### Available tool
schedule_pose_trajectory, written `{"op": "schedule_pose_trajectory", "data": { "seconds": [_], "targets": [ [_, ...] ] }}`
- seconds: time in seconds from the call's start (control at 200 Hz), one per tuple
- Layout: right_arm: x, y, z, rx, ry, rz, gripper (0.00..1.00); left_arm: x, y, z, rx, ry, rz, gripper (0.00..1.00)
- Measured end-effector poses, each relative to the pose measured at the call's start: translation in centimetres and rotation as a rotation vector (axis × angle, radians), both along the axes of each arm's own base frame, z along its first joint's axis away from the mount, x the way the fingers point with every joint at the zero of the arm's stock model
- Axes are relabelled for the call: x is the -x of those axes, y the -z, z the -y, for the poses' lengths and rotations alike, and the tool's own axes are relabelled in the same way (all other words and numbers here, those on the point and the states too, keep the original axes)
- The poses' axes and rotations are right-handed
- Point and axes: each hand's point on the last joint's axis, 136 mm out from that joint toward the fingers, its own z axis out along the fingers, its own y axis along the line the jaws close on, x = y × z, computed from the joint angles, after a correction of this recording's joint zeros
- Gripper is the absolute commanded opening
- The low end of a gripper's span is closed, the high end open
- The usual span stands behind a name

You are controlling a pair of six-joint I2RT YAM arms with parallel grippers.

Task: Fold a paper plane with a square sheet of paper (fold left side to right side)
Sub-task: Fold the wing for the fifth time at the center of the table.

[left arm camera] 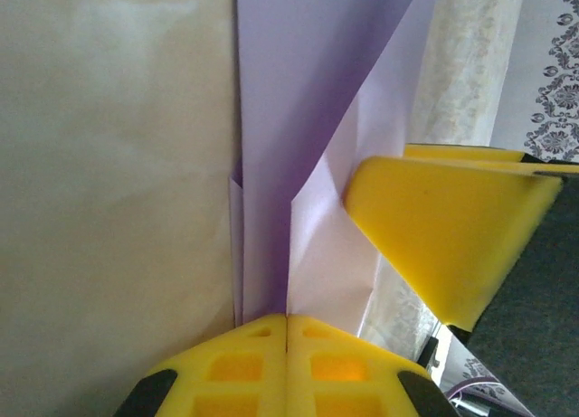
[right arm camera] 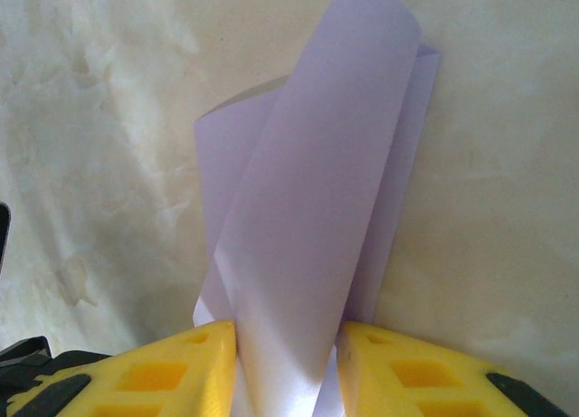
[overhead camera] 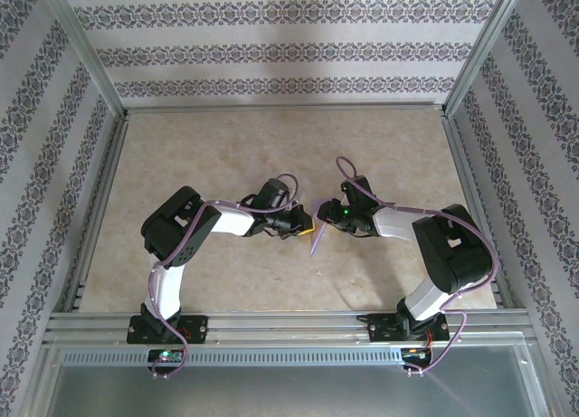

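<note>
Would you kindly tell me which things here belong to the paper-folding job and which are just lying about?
Job: purple paper, left gripper shut on it, right gripper around it.
Just surroundings: table, patterned walls, metal frame.

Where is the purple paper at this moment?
In the top view the purple paper stands near the middle of the table, between the left gripper on its left and the right gripper on its right. Both grippers hold it.

I read the paper (right arm camera: 308, 245) as thin, matt and smooth. The yellow fingers (left arm camera: 244, 367) look like matt moulded plastic. The counter (overhead camera: 226, 155) has a smooth, faintly glossy marbled finish; its rails (overhead camera: 289, 320) are brushed metal.
</note>
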Motion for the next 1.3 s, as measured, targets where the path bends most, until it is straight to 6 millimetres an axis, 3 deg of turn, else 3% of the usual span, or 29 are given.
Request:
{"op": "schedule_pose_trajectory", "data": {
  "seconds": [0.824,1.299],
  "targets": [
    [-0.20,-0.04,-0.24,-0.003,-0.005,-0.007,0.39,0.55,0.46,-0.59,-0.008,-0.001,-0.006,0.00],
    [-0.26,0.04,-0.27,-0.002,-0.009,-0.008,0.37,-0.12,0.38,-0.61,-0.060,0.009,0.020,0.00]
  ]
}}
